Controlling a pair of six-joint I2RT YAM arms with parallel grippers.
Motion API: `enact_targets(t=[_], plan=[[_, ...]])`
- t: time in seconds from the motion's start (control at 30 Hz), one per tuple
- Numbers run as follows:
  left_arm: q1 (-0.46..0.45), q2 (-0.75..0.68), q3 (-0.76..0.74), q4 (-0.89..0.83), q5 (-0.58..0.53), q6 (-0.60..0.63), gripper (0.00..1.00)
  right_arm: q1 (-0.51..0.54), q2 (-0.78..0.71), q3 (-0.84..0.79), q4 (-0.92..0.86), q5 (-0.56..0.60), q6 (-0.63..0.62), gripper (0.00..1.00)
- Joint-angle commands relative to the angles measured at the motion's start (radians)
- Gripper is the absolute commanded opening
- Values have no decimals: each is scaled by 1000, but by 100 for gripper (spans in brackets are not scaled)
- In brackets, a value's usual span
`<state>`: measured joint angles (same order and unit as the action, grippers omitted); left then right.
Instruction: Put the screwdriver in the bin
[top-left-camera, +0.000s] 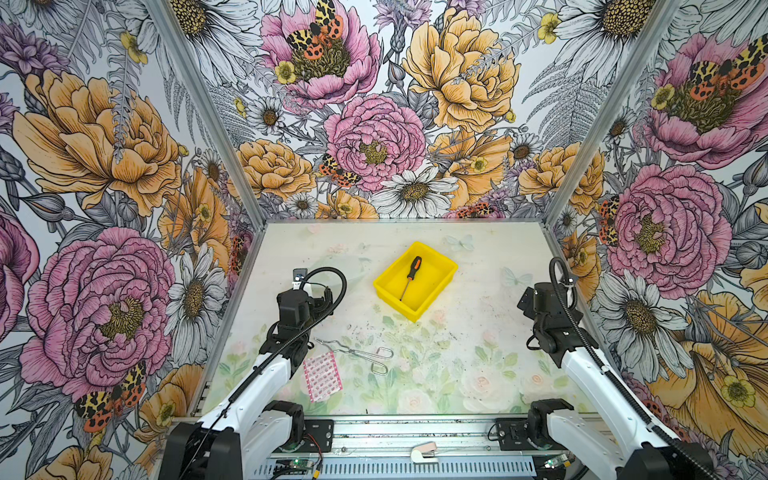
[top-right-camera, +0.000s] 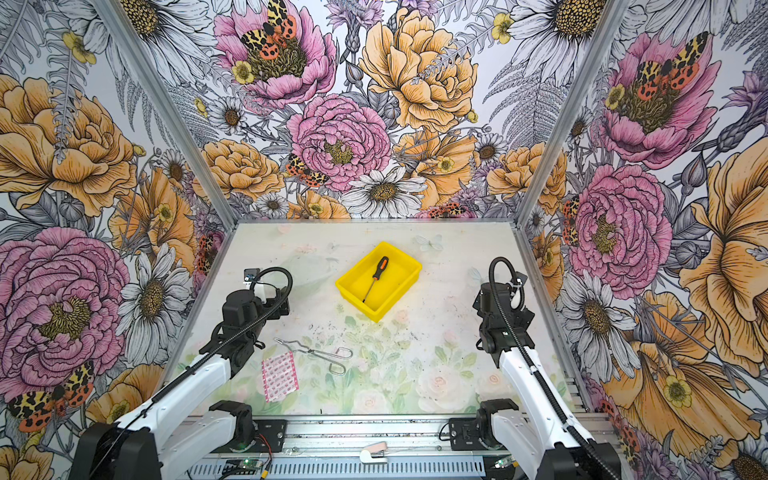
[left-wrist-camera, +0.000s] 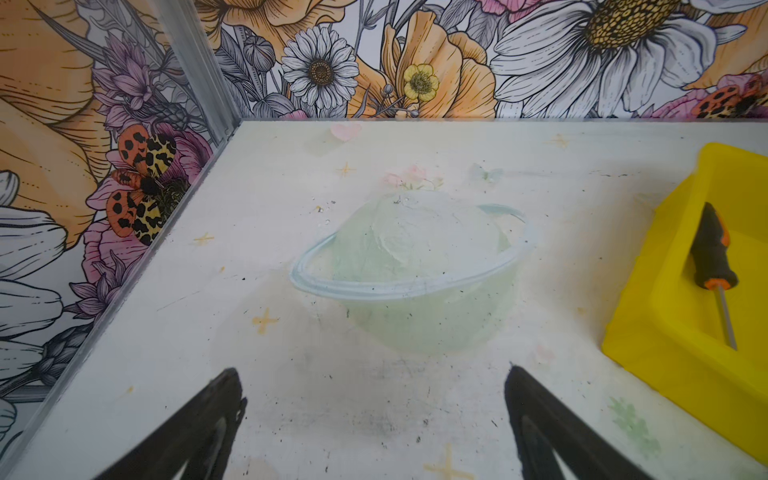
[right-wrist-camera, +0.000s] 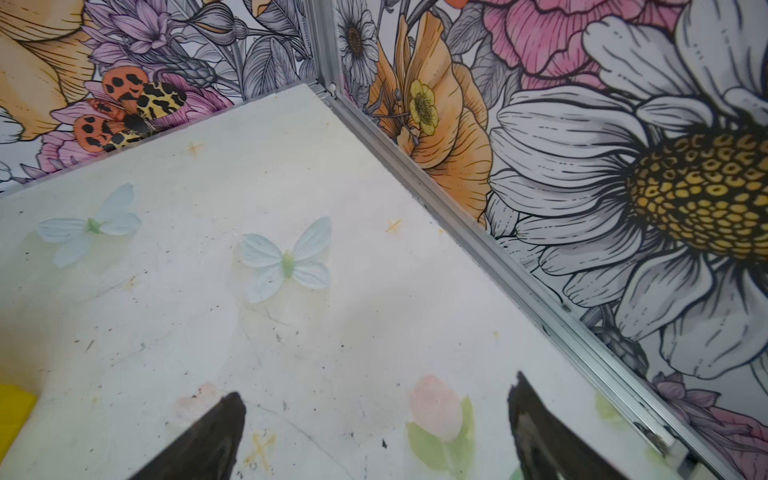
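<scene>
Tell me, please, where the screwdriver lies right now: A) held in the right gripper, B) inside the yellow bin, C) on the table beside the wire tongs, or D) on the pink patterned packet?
B: in both top views the screwdriver lies inside the bin, held by neither gripper.

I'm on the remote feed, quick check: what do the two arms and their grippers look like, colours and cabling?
Both arms have white link shells with black joints and black wrist housings. A black corrugated cable runs along each and loops above the wrist. The left gripper and right gripper each have dark, tapered, matte fingers.
</scene>
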<state>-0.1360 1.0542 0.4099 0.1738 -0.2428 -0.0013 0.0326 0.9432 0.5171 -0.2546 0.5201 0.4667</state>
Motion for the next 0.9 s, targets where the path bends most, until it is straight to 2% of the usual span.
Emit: enact_targets(t=[0.0, 0.1, 0.2, 0.3, 0.37, 0.57, 0.67, 0.8, 0.87], plan=[[63, 104, 6, 172, 27, 20, 99, -48, 22, -75, 297, -77, -85, 99], [105, 223, 10, 294, 66, 12, 99, -82, 62, -163, 495, -106, -96, 99], [119, 313, 59, 340, 87, 25, 98, -89, 149, -195, 638, -129, -156, 99], [124, 370, 80, 415, 149, 43, 99, -89, 248, -162, 690, -162, -159, 100], [122, 394, 85, 447, 164, 46, 99, -89, 296, -166, 794, -209, -181, 99], [139, 494, -31, 758, 209, 37, 99, -90, 414, -112, 890, -201, -230, 99], [144, 495, -31, 758, 201, 26, 99, -91, 484, -118, 993, -210, -254, 99], [136, 495, -31, 758, 179, 29, 99, -56, 510, -93, 979, -212, -295, 99], [134, 495, -31, 760, 169, 32, 99, -45, 558, -103, 1043, -299, -341, 99]])
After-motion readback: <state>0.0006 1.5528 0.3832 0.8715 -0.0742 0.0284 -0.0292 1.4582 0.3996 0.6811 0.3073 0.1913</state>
